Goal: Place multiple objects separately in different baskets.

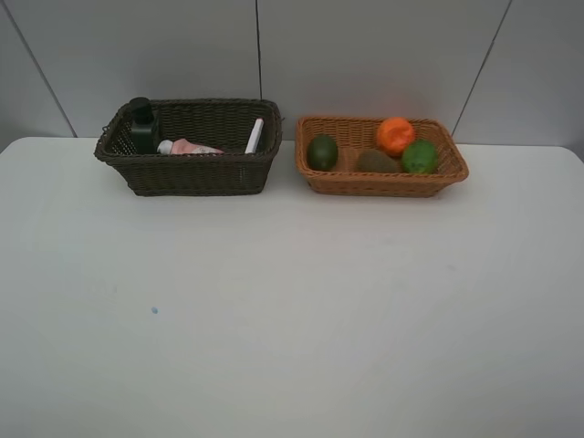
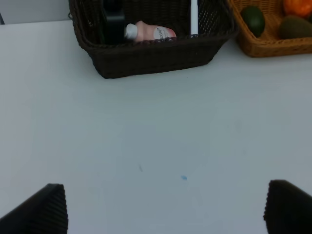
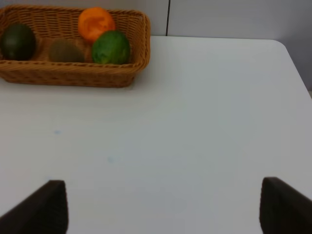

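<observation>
Baskets (image 1: 189, 173) and (image 1: 381, 182) sit loaded along the tabletop's (image 1: 292, 310) far edge, well apart from both wide-open, empty grippers (image 2: 161, 209) (image 3: 161, 207).

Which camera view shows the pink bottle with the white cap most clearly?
The left wrist view shows the pink bottle best: it looks large there, lying in the dark brown basket, white cap and label print visible. The exterior high view shows it small, partly behind the basket wall. The right wrist view does not show it.

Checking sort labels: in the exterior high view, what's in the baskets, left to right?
dark green pump bottle → pink bottle → white marker → dark green fruit → kiwi → orange → bright green fruit
</observation>
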Robot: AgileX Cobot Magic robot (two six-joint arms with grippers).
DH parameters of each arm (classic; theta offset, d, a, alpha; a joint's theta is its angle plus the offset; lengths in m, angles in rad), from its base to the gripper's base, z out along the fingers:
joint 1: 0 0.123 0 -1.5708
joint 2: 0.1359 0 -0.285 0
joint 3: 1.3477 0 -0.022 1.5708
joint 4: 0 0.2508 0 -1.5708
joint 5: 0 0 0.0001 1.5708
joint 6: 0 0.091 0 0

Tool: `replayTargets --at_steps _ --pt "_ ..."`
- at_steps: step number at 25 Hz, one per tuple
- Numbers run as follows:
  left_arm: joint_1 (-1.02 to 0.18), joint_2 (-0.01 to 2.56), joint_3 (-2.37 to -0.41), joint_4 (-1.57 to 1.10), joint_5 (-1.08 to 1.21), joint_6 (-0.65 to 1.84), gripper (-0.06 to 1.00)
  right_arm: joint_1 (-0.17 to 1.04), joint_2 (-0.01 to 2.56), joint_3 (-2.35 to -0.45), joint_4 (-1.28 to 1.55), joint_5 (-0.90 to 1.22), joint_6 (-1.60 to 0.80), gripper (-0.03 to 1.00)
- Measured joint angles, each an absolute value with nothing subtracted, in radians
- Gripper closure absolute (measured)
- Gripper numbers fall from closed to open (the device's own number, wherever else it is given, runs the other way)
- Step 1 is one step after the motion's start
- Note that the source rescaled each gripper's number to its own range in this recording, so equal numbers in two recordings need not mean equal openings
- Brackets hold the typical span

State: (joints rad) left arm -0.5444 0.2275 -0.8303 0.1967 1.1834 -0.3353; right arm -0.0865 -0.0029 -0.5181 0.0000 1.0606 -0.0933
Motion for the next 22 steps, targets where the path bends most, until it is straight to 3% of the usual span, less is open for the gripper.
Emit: replayTargets --at_steps 6,22 --pt "-0.544 0.005 -0.650 0.160 1.187 -0.335 -0.06 -0.087 -0.003 -0.518 0.000 1.061 -0.093 -0.03" --pt "-0.544 -0.006 -0.509 0.158 1.094 -0.306 -0.06 -0.087 -0.003 -0.518 0.000 1.061 -0.093 -0.03"
